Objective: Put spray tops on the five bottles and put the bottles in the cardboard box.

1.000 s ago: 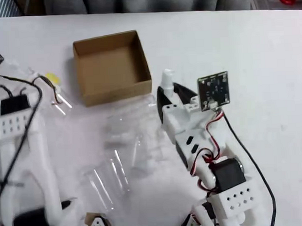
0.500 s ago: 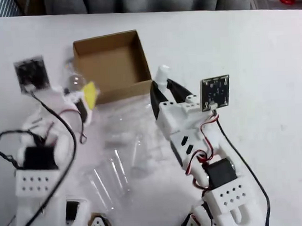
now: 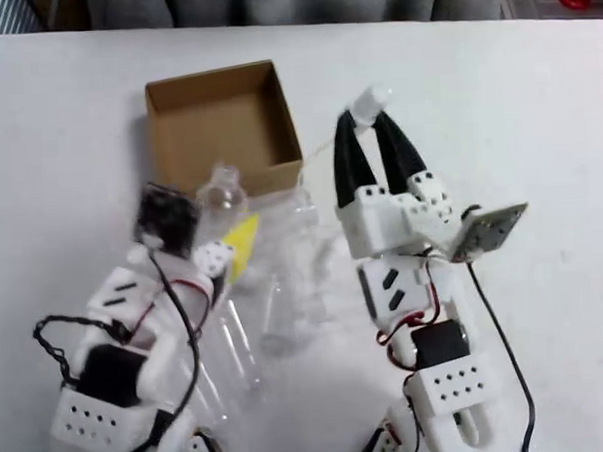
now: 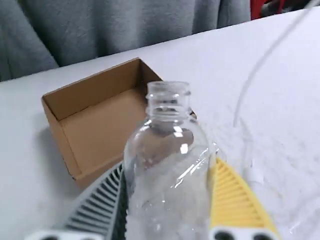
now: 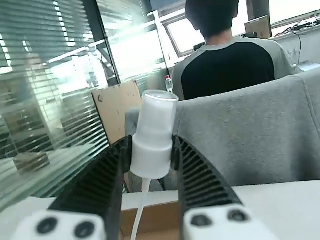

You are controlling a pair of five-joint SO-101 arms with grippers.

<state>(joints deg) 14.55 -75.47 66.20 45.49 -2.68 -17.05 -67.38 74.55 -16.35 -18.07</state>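
Bottle of clear plastic [image 3: 222,192], uncapped, sits clamped in my left claw [image 4: 169,172], just below the open brown cardboard box [image 3: 230,182] at upper left. My right claw [image 3: 369,125] pinches a white spray top [image 3: 369,101] right of the box.

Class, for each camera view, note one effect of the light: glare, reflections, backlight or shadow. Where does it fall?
High view: the clear bottles lying on the white table show mainly as faint glints. Left wrist view: small white highlights sit on the bottle in the left tool. Right wrist view: bright windows backlight the spray top in the right tool.
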